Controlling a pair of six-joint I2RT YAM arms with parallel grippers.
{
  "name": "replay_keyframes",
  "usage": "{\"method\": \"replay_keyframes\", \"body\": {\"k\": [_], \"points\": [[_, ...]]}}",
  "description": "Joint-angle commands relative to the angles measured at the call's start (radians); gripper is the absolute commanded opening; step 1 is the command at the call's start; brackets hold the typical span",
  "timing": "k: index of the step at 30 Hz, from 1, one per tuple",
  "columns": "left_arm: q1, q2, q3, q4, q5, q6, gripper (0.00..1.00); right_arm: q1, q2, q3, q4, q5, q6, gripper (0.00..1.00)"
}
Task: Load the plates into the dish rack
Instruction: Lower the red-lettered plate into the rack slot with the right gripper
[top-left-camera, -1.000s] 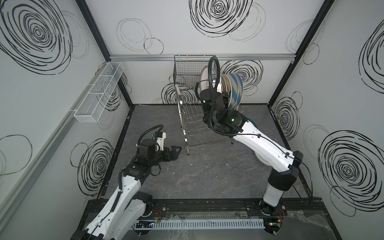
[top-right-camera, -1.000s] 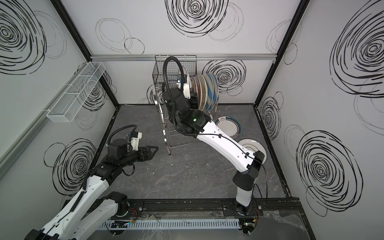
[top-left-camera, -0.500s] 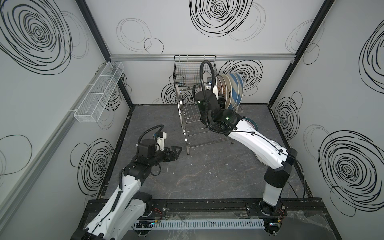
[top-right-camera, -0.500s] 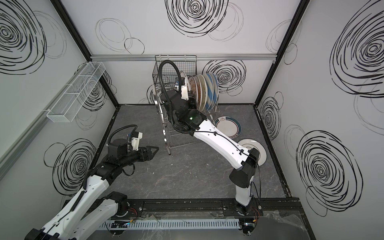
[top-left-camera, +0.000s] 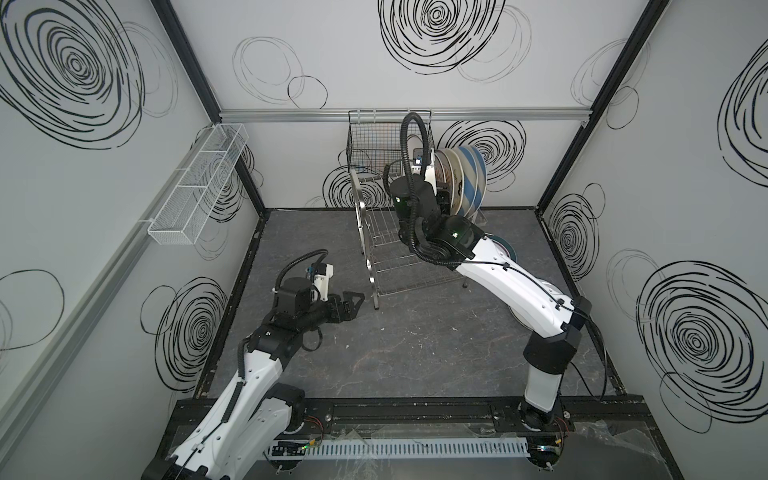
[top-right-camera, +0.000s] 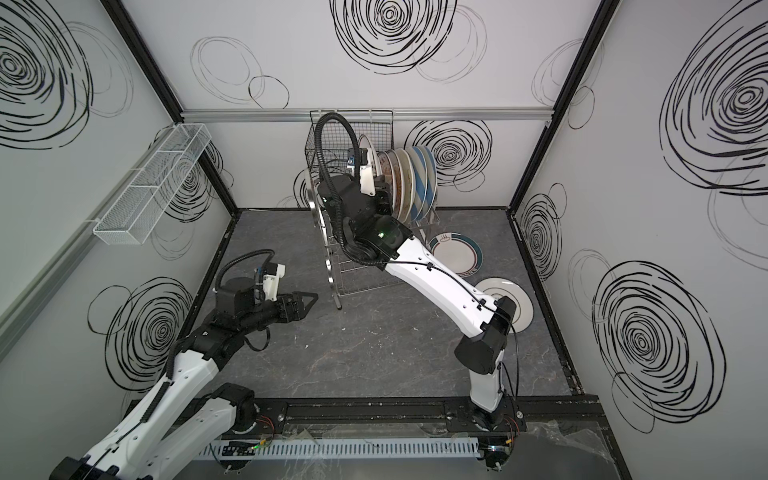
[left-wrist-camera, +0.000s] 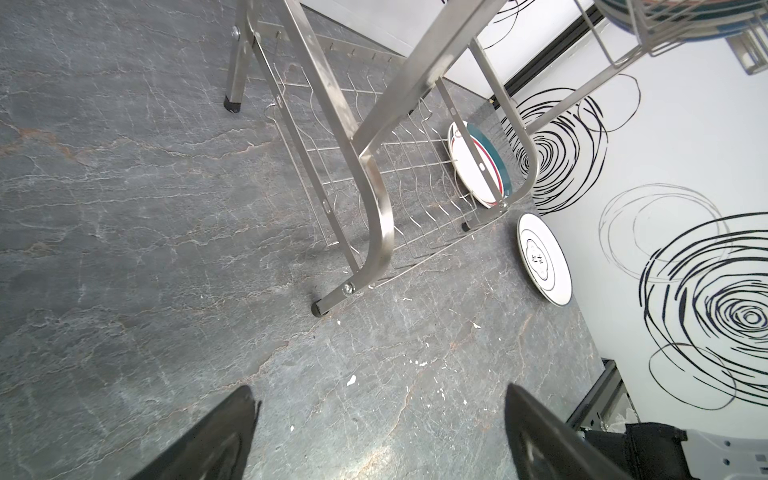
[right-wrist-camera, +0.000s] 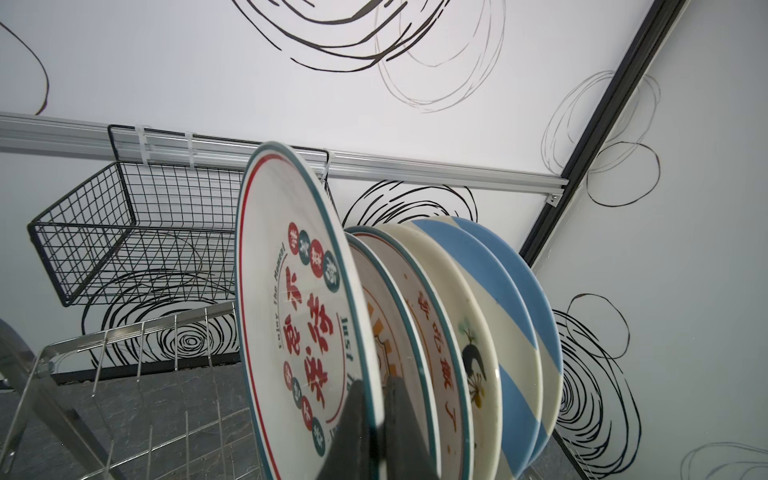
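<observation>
Five plates (right-wrist-camera: 478, 332) are slotted in dish rack (top-right-camera: 331, 270); sixth plate (right-wrist-camera: 291, 291) is pinched there by right gripper (right-wrist-camera: 374, 386); two plates (top-right-camera: 455, 257) are left beside rack; left gripper (left-wrist-camera: 380, 388) is spread wide.

Light even, diffuse, white; shadows soft, faint. Both top views sharp, straight lines staying straight toward edges. Near the lens, right gripper (right-wrist-camera: 375, 409) goes soft. Mild glare on dish rack (left-wrist-camera: 380, 216) tubing.

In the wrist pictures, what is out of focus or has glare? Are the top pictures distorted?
Right wrist view: the right gripper is a dark blur, the red-character plate it pinches sharp. Left wrist view: the left gripper blurs too; glare on the dish rack tube. Both top views: wall edges splay outward.
</observation>
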Motion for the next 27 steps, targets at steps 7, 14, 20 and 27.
{"method": "replay_keyframes", "body": {"k": [7,14,20,27], "points": [[0.010,-0.001,-0.009,0.038,0.016,0.020,0.96,-0.029,0.021,0.028,-0.037,0.000,0.068,0.00],[0.010,-0.003,-0.010,0.038,0.015,0.020,0.96,-0.034,0.020,0.011,-0.063,-0.016,0.100,0.00],[0.010,-0.003,-0.011,0.038,0.015,0.021,0.96,-0.033,0.024,-0.008,-0.084,-0.034,0.129,0.00],[0.010,-0.002,-0.010,0.038,0.017,0.020,0.96,-0.031,0.019,-0.005,-0.086,-0.045,0.121,0.15]]}}
